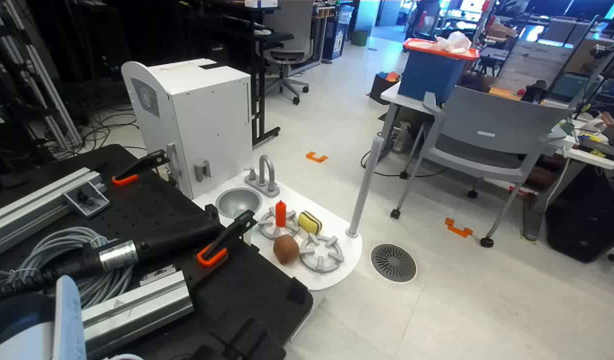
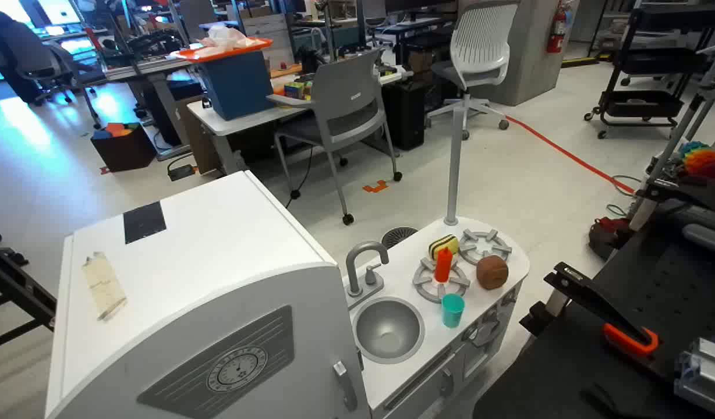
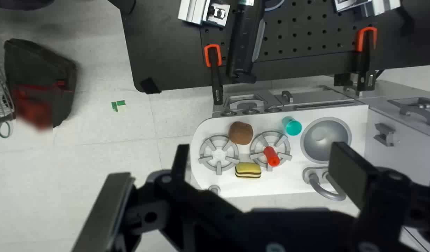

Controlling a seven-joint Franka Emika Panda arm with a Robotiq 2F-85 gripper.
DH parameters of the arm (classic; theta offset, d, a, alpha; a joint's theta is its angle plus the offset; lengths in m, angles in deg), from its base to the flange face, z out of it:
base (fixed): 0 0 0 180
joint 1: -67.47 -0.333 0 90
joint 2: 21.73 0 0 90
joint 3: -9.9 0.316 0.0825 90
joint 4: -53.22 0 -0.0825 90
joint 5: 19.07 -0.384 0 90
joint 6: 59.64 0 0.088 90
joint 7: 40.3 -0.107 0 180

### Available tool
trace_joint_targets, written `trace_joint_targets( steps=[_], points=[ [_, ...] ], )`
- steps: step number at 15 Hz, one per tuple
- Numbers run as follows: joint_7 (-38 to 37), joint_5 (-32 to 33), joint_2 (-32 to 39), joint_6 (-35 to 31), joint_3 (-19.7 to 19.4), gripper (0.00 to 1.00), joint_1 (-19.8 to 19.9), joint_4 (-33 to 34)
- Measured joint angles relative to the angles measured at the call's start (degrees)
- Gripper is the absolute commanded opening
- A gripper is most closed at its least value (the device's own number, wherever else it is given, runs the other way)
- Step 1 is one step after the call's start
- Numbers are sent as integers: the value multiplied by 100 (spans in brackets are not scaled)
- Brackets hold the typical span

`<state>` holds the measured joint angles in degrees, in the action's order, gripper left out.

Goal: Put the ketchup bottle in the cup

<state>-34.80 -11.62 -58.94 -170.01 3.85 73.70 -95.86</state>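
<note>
The red ketchup bottle (image 1: 280, 215) stands upright on a toy stove burner, also in an exterior view (image 2: 443, 265) and in the wrist view (image 3: 271, 156). The teal cup (image 2: 452, 310) stands upright on the white counter between that burner and the sink. It also shows in the wrist view (image 3: 292, 126) with its mouth toward the camera. I cannot make out the cup in an exterior view, where a black clamp covers that area. My gripper (image 3: 262, 162) is open and empty, high above the counter, its fingers wide apart. It shows in neither exterior view.
A brown round item (image 3: 241, 133) and a yellow striped item (image 3: 248, 170) lie by the burners. The sink (image 2: 388, 330), faucet (image 2: 363, 267) and a tall grey post (image 2: 455, 169) rise around the counter. A black table with clamps (image 3: 215, 73) borders its front; a white cabinet (image 2: 200, 244) adjoins.
</note>
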Motion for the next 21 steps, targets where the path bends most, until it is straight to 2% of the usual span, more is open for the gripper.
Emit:
trace_joint_targets(
  steps=[6, 9, 12, 15, 17, 21],
  points=[
    [-13, 0, 11, 0, 6, 100, 0, 4],
    [-343, 6, 351, -154, 215, 100, -31, 17],
    [-956, 0, 1254, -696, 585, 100, -152, 166],
    [-1633, -2, 2385, -846, 883, 100, -279, 566],
    [-1914, -102, 3140, -861, 917, 100, -383, 936],
    [-2333, -144, 4677, -1334, 894, 100, -492, 1808]
  ],
)
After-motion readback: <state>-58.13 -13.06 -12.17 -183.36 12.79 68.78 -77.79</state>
